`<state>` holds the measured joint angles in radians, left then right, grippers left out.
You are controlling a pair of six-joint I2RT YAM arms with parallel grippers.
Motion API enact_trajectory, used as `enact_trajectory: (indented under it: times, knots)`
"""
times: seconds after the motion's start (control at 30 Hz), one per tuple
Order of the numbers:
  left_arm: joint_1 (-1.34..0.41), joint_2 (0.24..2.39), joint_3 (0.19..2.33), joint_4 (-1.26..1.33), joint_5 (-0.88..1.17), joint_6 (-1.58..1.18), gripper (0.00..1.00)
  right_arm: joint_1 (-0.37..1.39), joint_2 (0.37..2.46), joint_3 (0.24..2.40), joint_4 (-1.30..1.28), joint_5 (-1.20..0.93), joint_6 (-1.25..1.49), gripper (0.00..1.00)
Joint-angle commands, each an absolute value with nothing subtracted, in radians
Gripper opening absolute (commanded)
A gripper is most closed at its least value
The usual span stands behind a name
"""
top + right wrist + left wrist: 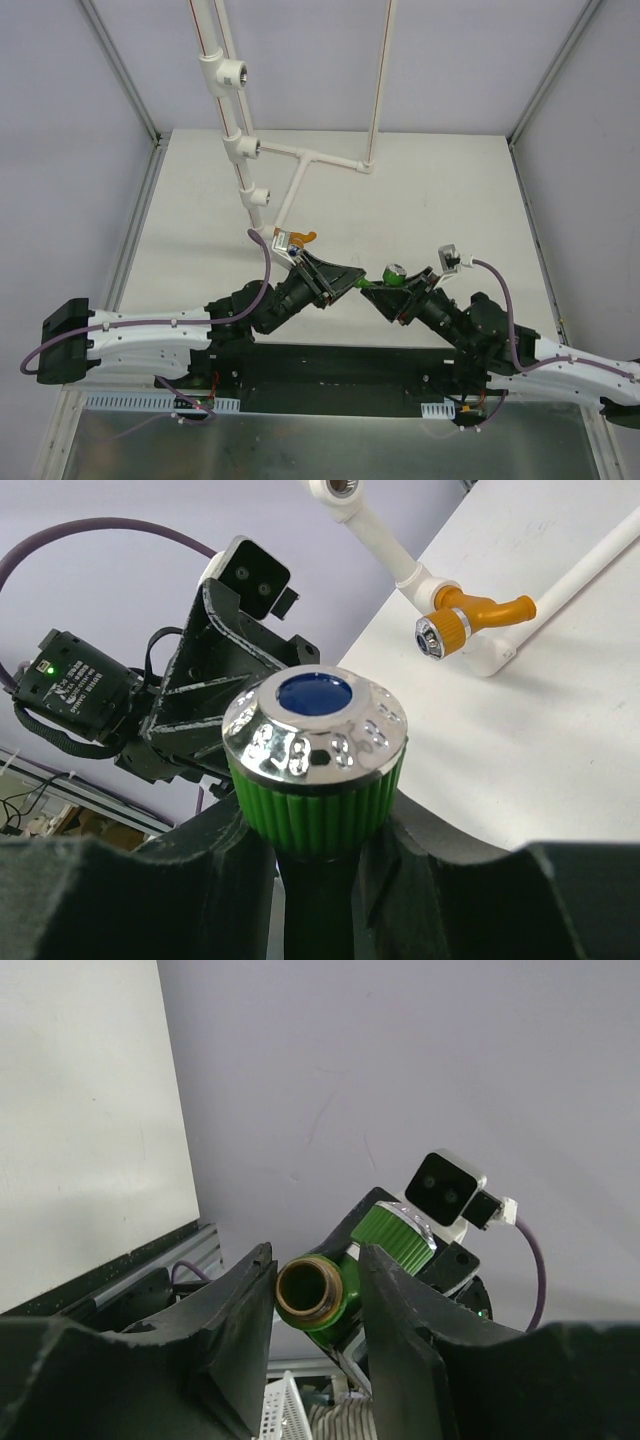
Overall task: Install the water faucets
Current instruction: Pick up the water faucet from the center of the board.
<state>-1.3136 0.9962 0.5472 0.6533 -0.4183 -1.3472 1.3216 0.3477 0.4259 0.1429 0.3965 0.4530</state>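
Though perhaps illegible, embossed marks (290, 748) atop green faucet (318, 815).

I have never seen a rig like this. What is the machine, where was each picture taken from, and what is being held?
These are two robot arms bolted at the near edge of a pale table. One picture looks down from above and behind them. The other two come from small cameras on the wrists, each looking along its own claw. The right claw grips a green faucet with a shiny cap. The left claw has its fingers on either side of that faucet's green spout; whether it is squeezing is unclear. Farther back is a white pipe frame with threaded sockets, and an orange faucet is already on its nearest fitting.
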Motion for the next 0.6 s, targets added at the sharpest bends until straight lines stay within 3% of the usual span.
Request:
enact_trajectory:
  times: [0.0,0.03,0.17,0.2,0.3,0.37,0.47,0.57]
  knots:
    - [-1.310,1.015,0.597,0.675,-0.374,-1.345,0.38,1.322,0.359,0.488,0.175,0.405,0.449,0.01]
    - [-1.310,1.022,0.598,0.675,-0.371,-1.345,0.34,1.322,0.359,0.489,0.173,0.406,0.446,0.01]
    - [-1.310,1.034,0.604,0.684,-0.356,-1.344,0.00,1.322,0.354,0.488,0.172,0.419,0.446,0.02]
    - [-1.310,1.035,0.606,0.690,-0.353,-1.341,0.00,1.322,0.353,0.488,0.170,0.420,0.443,0.09]
    - [-1.308,1.037,0.609,0.699,-0.351,-1.341,0.00,1.322,0.342,0.485,0.167,0.420,0.433,0.42]
    - [-1.307,1.035,0.607,0.706,-0.362,-1.351,0.00,1.322,0.331,0.473,0.176,0.413,0.430,0.58]
    - [-1.304,1.029,0.591,0.742,-0.386,-1.365,0.00,1.322,0.310,0.446,0.213,0.403,0.430,0.68]
    - [-1.302,1.023,0.571,0.785,-0.414,-1.376,0.00,1.322,0.298,0.419,0.268,0.397,0.433,0.70]
